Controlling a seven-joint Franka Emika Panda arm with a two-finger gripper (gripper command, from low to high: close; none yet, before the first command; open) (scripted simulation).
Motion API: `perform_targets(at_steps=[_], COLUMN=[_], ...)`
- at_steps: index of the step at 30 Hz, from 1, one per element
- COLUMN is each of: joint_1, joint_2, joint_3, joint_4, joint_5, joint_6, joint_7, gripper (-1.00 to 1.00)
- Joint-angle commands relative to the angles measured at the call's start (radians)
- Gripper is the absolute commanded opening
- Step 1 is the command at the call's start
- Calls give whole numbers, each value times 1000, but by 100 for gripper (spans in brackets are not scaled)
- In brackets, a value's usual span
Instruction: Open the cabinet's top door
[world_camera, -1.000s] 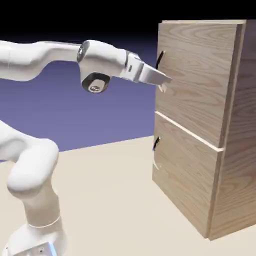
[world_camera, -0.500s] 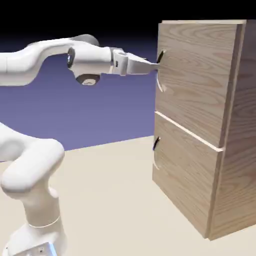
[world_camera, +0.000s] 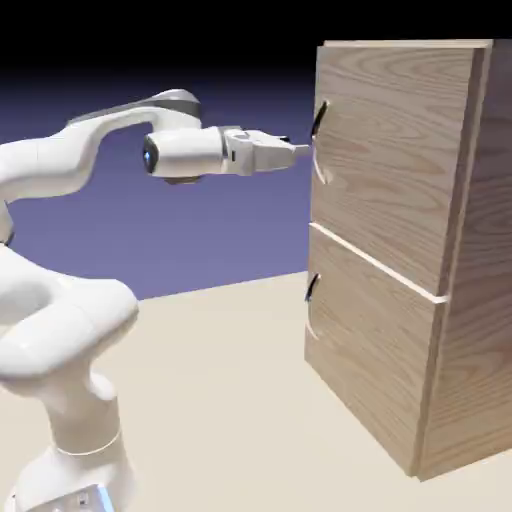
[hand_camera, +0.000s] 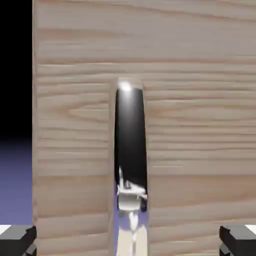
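One white Franka Panda arm (world_camera: 65, 325) rises from its base (world_camera: 75, 480) at the near left of the exterior view, standing on a pale beige tabletop (world_camera: 230, 400). Its upper links bend back over the base and then reach right.

Two wood-grain doors, one above the other, form the front of the light-oak cabinet (world_camera: 490, 250), which stands upright on the tabletop at the right. Its plain side panel is at the exterior view's right, and the front faces the arm. The lower door (world_camera: 375, 350) is closed, with a curved handle (world_camera: 313, 288) close to its far edge. A bright seam separates it from the top door (world_camera: 390, 160), the taller panel, which is also closed.

The two-finger gripper (world_camera: 303, 149) points right, roughly level, in front of the top door near its far edge. It is released and holds nothing, its fingers spread wide. The top door's curved handle (world_camera: 319, 120) lies just beyond the fingertips. In the hand view that handle runs up and down between the spread fingertips (hand_camera: 18, 240), apart from both; its upper part is dark and glossy, its lower part mirror-bright.

Farthest away, behind the arm and cabinet, a blue-violet backdrop (world_camera: 240, 235) darkens to black toward the top.
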Motion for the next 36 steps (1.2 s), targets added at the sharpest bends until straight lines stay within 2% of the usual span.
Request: perform_targets(at_steps=[1,3,4,13,22,36], joint_1=[-34,-75,-75,209,479,587], joint_2=[2,4,4,-72,-182,-323], joint_3=[11,25,25,-196,-518,-1026], joint_4=[21,45,45,-243,-507,-667], joint_5=[11,24,24,-4,-231,-707], joint_6=[-13,-28,-28,-270,-508,-821], joint_7=[-3,-6,-6,-111,-152,-139], gripper=[100,100,-100,-100,-100,-100])
